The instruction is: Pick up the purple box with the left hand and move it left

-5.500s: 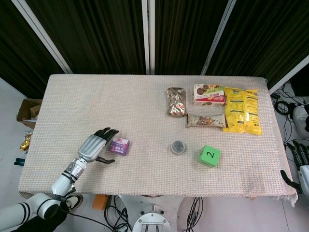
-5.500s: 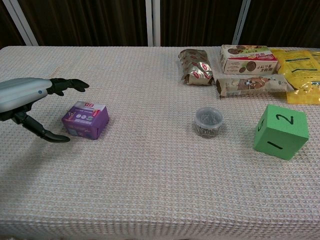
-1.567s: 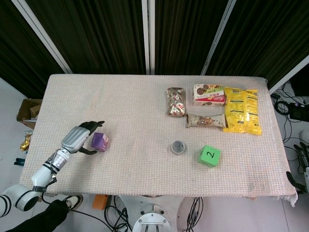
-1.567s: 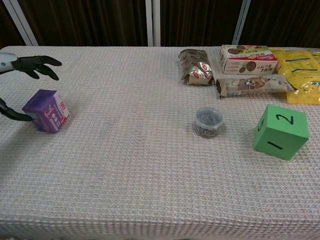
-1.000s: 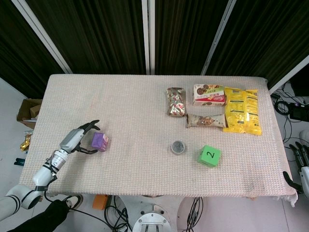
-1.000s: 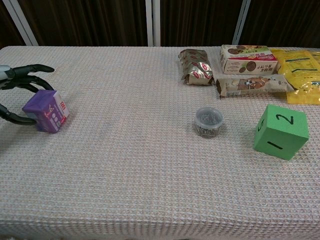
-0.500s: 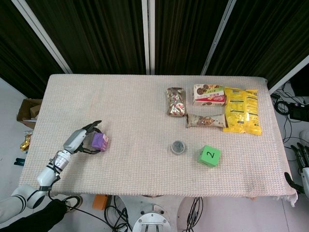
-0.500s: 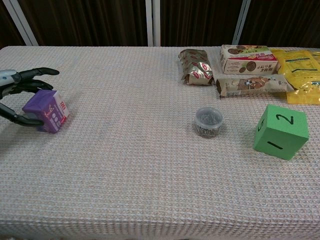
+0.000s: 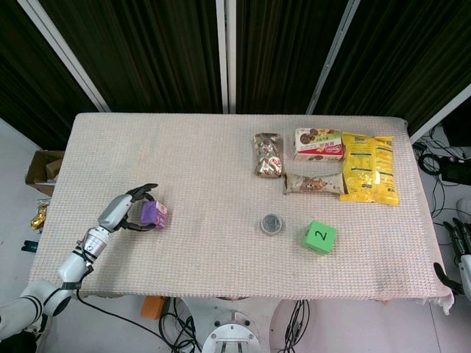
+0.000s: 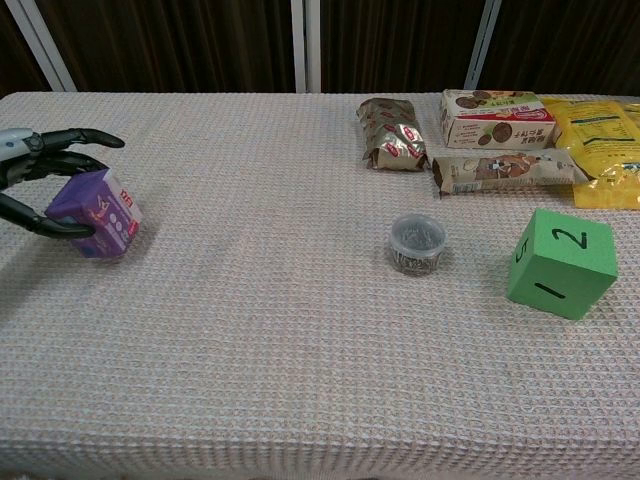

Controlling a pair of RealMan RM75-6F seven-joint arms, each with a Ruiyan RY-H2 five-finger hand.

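Chest view: purple box (image 10: pixel 97 224) sits tilted near the surface's (image 10: pixel 300 330) left edge, left hand (image 10: pixel 30 175) grasping it, fingers (image 10: pixel 70 140) above, thumb underneath. Right hand (image 9: pixel 462 254) is past the table's right edge; its fingers unclear.

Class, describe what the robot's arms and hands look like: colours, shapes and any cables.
The left robot hand has a silver-grey back and slim black fingers. Its arm is white rounded segments with black joint bands. The right robot hand shows only at the frame edge, grey with dark fingers. A black cable runs along the left arm.
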